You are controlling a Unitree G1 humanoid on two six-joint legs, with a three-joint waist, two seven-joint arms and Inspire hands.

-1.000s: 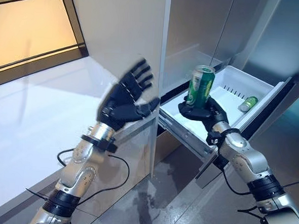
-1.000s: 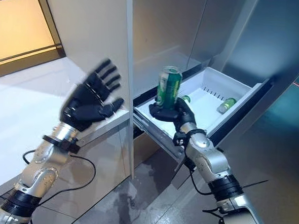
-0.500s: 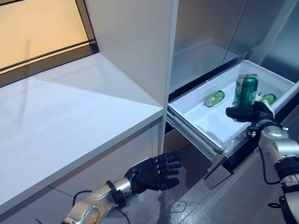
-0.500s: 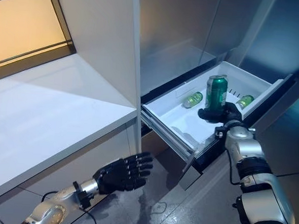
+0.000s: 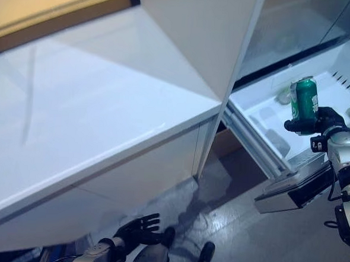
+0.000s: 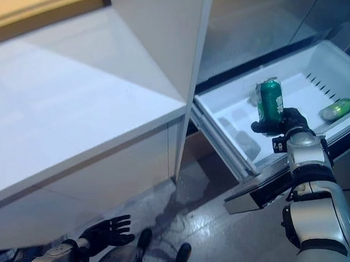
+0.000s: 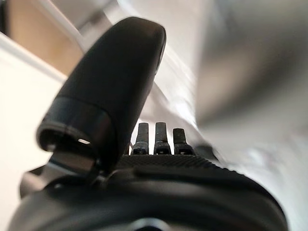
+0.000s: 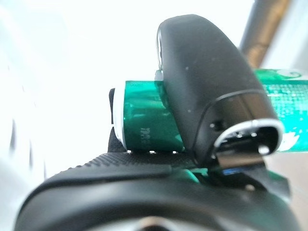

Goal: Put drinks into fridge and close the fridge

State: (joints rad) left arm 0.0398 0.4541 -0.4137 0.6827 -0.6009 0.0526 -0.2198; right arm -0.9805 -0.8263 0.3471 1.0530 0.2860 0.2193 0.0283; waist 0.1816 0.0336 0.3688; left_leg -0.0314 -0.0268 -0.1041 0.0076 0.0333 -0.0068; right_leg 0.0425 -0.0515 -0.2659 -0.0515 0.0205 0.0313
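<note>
- Three green cans show in the pulled-out white fridge drawer [image 6: 224,107]: one upright in the right hand, two lying on their sides.
- The right hand [image 6: 288,122] has its fingers and thumb curled round the lower part of the upright green can [image 6: 270,100], holding it over the drawer's inside, near the front edge.
- In the right wrist view the thumb [image 8: 211,86] lies across the can's body, which sits against the palm.
- One lying can [image 6: 337,109] rests on the drawer floor towards the far right corner, well apart from the held one.
- The left hand [image 6: 106,231] hangs low near the floor, below the white surface [image 5: 93,102]; its fingers are spread wide and hold nothing.
</note>
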